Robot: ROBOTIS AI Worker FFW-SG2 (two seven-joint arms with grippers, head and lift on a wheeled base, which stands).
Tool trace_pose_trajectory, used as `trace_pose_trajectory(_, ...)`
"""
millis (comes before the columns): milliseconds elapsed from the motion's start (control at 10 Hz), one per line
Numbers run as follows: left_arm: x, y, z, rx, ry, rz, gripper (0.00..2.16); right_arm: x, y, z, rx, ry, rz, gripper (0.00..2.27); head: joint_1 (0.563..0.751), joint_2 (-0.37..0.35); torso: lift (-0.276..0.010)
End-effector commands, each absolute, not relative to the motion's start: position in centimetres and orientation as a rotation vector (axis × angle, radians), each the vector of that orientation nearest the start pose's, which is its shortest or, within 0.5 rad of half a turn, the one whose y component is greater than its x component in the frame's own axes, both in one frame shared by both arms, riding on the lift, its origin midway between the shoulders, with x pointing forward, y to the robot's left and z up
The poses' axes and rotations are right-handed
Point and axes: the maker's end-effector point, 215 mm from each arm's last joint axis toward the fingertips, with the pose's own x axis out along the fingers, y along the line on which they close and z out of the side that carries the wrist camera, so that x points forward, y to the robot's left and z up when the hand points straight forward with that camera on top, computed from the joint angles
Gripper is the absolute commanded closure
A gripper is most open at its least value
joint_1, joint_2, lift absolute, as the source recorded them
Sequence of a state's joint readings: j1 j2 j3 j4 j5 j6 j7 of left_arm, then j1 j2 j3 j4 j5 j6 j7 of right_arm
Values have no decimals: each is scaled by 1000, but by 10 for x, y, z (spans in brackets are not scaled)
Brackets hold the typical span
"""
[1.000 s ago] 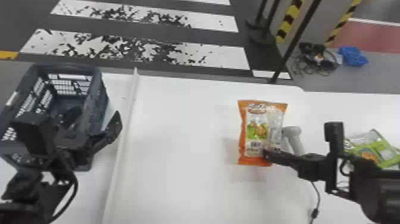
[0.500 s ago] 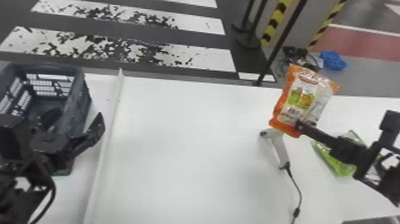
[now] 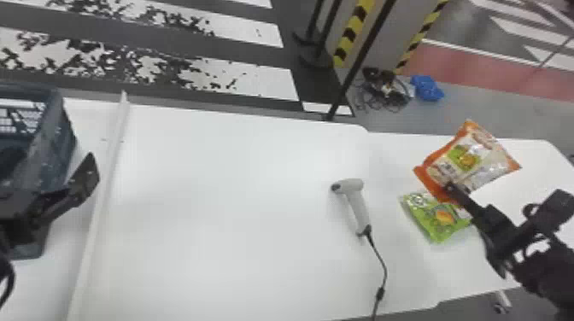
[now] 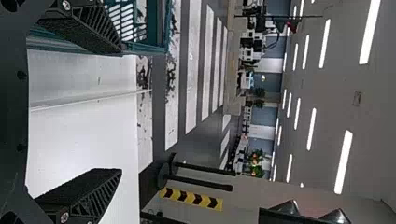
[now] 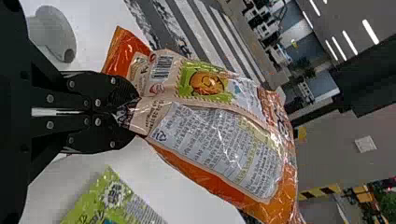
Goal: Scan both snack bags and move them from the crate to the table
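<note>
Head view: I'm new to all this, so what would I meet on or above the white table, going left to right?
Blue-grey plastic crate → long thin white strip → pale grey handheld scanner → orange-and-white plastic snack bag.

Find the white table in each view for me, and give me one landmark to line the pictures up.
Head view: the white table stretches across the picture, the scanner lying on it.
Left wrist view: the table shows between the open jaws of the left gripper.
Right wrist view: the table lies behind the right gripper and the orange snack bag.
Shared landmark: the white-striped floor beyond the table.
</note>
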State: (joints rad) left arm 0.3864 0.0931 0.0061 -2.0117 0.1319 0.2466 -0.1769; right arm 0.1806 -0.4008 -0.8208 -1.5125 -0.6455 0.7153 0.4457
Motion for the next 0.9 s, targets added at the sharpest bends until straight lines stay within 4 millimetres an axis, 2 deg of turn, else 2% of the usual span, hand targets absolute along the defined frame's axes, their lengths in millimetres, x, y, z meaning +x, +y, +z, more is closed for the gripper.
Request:
trace_pose_trajectory(0, 473, 199, -376, -55, 192, -220, 87, 397, -657, -439, 541, 398, -344, 2236, 695, -350, -88)
trace_pose_trajectory(100, 473, 199, -377, -56, 192, -221, 87, 394, -669, -458, 557, 429, -396, 2088, 695, -350, -88)
trace_pose_trajectory(200, 473, 199, -377, -54, 193, -222, 87, 397, -685, -468, 540, 413, -442, 1679, 695, -350, -88)
trace_pose_trajectory(300, 473, 199, -377, -55, 193, -224, 87, 399, -699, -473, 535, 392, -495, 451, 695, -350, -88)
trace_pose_trajectory(400, 474, 198, -378, -55, 195, -225, 87, 402, -706, -479, 522, 405, -531, -2, 695, -350, -88)
trace_pose_trajectory(500, 474, 195, -378, -58, 193, -230, 87, 405, -714, -471, 495, 376, -552, -2, 695, -350, -88)
trace_pose_trajectory(800, 474, 183, -376, -60, 199, -243, 87, 409, -713, -466, 497, 359, -548, 46, 695, -350, -88)
